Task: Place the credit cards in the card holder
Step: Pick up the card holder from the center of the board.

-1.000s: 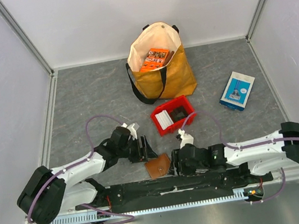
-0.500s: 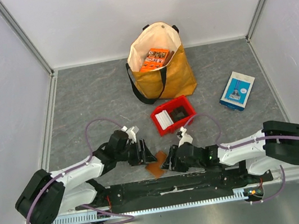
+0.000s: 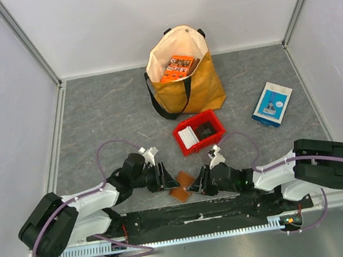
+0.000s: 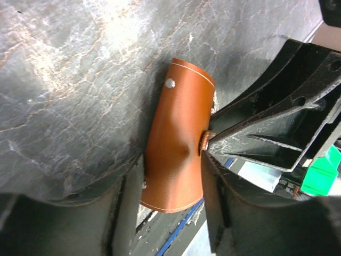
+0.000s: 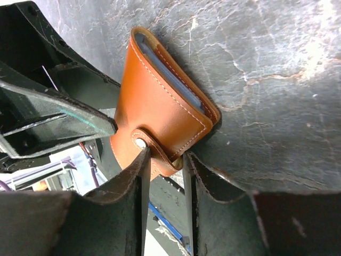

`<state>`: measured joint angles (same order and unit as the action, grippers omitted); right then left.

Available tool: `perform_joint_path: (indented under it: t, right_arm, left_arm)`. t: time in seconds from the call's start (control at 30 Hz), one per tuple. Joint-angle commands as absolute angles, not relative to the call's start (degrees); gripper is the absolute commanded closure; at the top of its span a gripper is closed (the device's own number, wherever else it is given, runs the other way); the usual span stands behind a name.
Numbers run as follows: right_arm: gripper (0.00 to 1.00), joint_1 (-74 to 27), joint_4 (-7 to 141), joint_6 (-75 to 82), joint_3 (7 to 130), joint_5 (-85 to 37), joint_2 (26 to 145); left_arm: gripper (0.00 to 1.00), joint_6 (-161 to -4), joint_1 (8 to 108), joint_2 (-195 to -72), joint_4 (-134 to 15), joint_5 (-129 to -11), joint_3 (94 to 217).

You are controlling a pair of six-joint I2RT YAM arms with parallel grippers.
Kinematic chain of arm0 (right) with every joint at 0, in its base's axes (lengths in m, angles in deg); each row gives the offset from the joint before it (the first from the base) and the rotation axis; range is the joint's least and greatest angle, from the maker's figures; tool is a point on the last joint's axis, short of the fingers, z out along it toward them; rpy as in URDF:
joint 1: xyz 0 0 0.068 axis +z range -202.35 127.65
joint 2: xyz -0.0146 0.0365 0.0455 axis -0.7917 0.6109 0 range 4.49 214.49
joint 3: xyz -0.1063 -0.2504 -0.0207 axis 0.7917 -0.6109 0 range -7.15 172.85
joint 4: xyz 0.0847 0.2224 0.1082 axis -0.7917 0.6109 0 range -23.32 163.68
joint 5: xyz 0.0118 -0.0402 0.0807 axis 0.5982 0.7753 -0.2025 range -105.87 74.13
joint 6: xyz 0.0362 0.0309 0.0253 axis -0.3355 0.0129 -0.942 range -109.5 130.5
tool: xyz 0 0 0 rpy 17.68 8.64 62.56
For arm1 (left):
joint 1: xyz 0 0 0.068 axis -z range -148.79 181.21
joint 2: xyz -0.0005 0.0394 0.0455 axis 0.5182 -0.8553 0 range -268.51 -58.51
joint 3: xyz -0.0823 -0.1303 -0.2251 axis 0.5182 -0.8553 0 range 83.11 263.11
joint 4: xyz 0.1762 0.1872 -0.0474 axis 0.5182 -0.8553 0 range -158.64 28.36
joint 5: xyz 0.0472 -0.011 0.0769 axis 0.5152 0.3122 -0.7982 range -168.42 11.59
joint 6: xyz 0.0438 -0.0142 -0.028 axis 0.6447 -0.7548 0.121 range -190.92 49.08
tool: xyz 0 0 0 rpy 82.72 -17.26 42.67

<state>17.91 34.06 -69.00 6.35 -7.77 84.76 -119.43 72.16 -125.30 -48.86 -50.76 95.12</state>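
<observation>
Step in hand, as I judge it: opening the small brown leather card holder (image 3: 183,179), which is low at the near edge of the grey bench (image 3: 104,113), between the two arms.

Left jaws grasp it across its width, and the leather bows. Right jaws straddle the snap tab (image 5: 152,146) with both fingers touching it; whether the pinch is firm, I cannot tell.

The white credit cards (image 3: 188,137) stand in the red plastic bin (image 3: 213,120), well apart from the holder.

Next move, likely: pull the tab off its stud while the left side holds steady.
</observation>
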Motion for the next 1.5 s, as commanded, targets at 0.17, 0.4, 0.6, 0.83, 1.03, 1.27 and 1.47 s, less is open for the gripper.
perform_joint_path:
  t: [0.17, 0.4, 0.6, 0.83, 1.03, 1.27, 1.47]
  right_arm:
    - [0.89, 17.7, 36.44, -63.51, 7.61, -0.84, 81.57]
    - [1.0, 17.7, 41.37, -59.55, 7.89, 0.56, 77.45]
    - [1.0, 17.7, 39.88, -56.47, 4.46, 0.74, 70.24]
    - [1.0, 17.7, 39.17, -54.18, 0.59, -1.71, 60.66]
    - [1.0, 17.62, 40.67, -51.9, 0.15, -3.04, 54.5]
    - [1.0, 17.62, 39.8, -50.32, 1.47, -4.88, 52.91]
    - [1.0, 17.44, 38.91, -49.79, 1.64, -5.41, 53.27]
  left_arm:
    - [0.58, -120.57, 73.49, -127.6, -51.79, -49.41, 92.95]
    - [0.37, -119.78, 73.49, -123.48, -57.41, -54.5, 94.53]
    - [0.24, -121.8, 73.49, -117.58, -59.88, -60.04, 93.57]
    - [0.2, -126.45, 73.05, -115.56, -49.01, -57.86, 89.09]
    - [0.18, -128.84, 72.52, -114.94, -32.56, -50.48, 87.06]
    - [0.18, -128.75, 72.08, -116.78, -22.98, -43.97, 87.94]
    - [0.29, -130.41, 71.99, -118.63, -14.01, -39.48, 87.15]
